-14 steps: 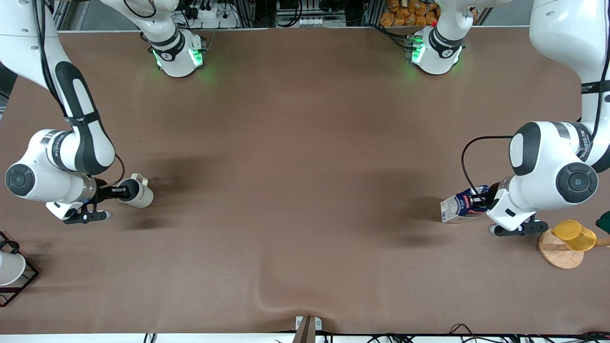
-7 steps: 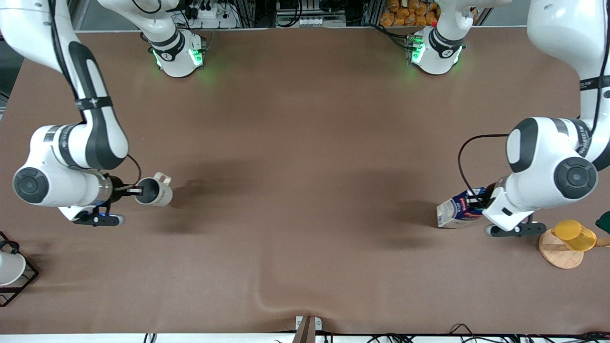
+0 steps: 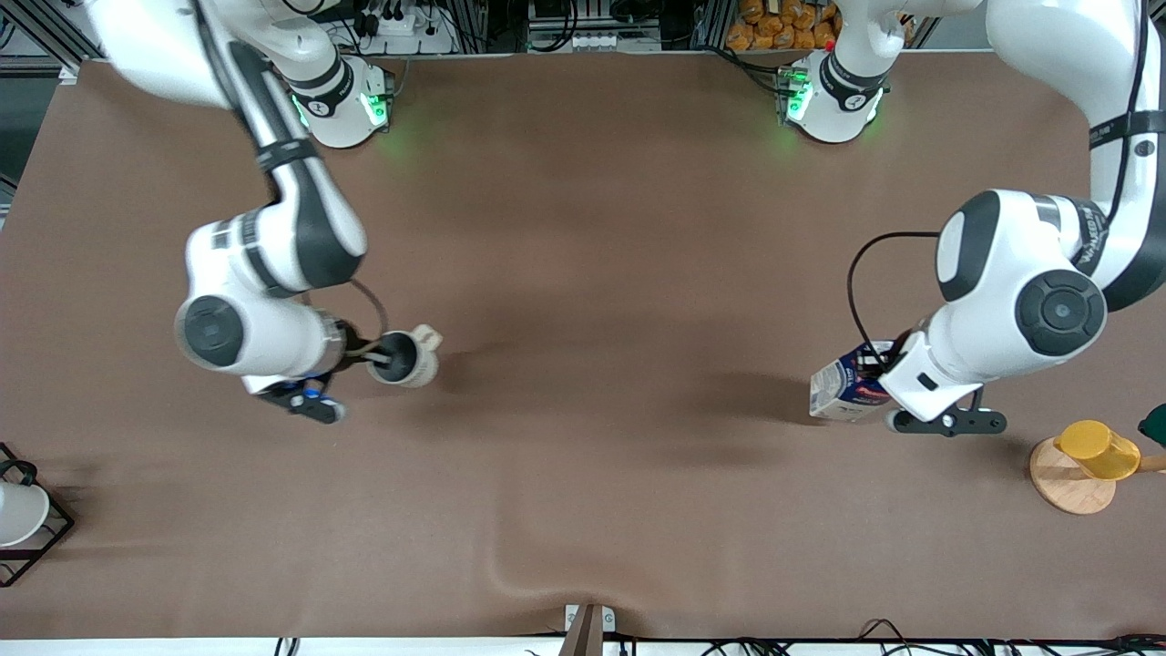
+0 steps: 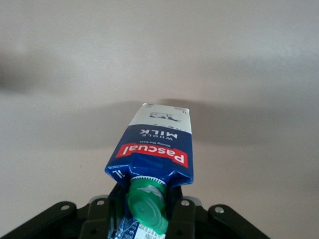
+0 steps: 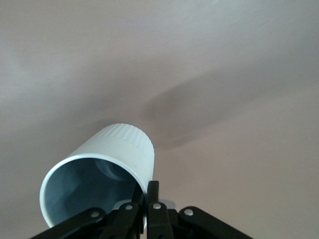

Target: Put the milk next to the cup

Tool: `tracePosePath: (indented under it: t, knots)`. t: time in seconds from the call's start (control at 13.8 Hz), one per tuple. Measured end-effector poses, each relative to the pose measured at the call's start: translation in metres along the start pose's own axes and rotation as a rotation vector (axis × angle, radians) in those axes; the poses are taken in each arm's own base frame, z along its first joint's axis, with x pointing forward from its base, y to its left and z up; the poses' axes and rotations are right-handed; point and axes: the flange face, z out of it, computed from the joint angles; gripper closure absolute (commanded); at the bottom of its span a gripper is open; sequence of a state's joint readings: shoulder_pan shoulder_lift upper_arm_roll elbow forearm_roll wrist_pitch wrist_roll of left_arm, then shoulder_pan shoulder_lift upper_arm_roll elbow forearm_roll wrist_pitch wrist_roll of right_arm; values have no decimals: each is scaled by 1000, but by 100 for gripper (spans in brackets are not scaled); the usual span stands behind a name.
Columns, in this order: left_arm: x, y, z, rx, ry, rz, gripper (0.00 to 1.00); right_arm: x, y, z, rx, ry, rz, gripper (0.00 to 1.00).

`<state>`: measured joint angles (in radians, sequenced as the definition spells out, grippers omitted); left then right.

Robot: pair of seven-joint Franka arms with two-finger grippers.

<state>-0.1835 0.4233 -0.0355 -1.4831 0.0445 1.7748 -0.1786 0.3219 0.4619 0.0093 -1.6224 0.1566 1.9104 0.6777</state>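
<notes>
- The yellow cup [image 3: 1098, 449] on its round wooden stand [image 3: 1068, 481] sat nearest the front camera, at the left arm's end of the table [image 3: 583, 228], apart from both grippers.
- The left gripper [image 3: 882, 374] was clamped on the milk [image 3: 843, 389] at its gable top; in the left wrist view the green cap [image 4: 146, 207] sat between the fingers [image 4: 182, 211], and the carton [image 4: 155, 149] ran away from the wrist, pale base outermost.
- From the front, the milk hung tilted over the table, its long axis lying toward the right arm's end, base leading, shadow below.
- The right gripper [image 3: 378, 358] pinched the rim of the cup [image 3: 408, 357], one finger inside the grey bowl; the right wrist view showed the cup [image 5: 99, 183] tipped, mouth toward the wrist, above the cloth.
- The deciding relation was that cup and milk were well apart, open table between them, each carried by its own arm.
- Both forearms were bent low, the left gripper higher than the right, both pointing nearly straight down.
- My judgement: the cup needed setting down upright first, then the milk righted and stood just beside it.
</notes>
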Motion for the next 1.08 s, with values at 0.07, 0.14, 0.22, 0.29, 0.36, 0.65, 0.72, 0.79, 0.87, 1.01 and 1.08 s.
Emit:
tracePosePath:
  t: [0.07,0.14,0.22,0.29,0.36,0.65,0.72,0.79,0.87,1.01,1.08]
  knots:
    - [-4,11,-3,3,-6,16,65,-14,-21,7,8,17,36,100]
    - [-8,20,-5,7,-13,29,65,-27,-41,17,15,32,70,100]
    - [-11,28,-6,10,-19,33,65,-40,-60,32,21,45,100,100]
    - [-13,34,-7,12,-24,28,65,-52,-79,48,28,57,129,100]
    - [-16,38,-8,15,-31,27,65,-64,-96,64,36,69,155,100]
    - [-24,66,-9,20,-38,57,65,-92,-145,89,69,95,197,100]
    - [-26,72,-9,22,-37,62,65,-97,-154,92,82,101,218,100]
    - [-26,75,-11,22,-34,65,64,-102,-163,96,95,108,230,100]
    - [-26,76,-12,21,-31,67,64,-106,-169,101,102,112,234,88]
    - [-26,77,-14,20,-28,68,64,-111,-174,112,99,111,233,0]
    - [-27,79,-14,21,-27,70,64,-111,-175,114,97,111,232,0]
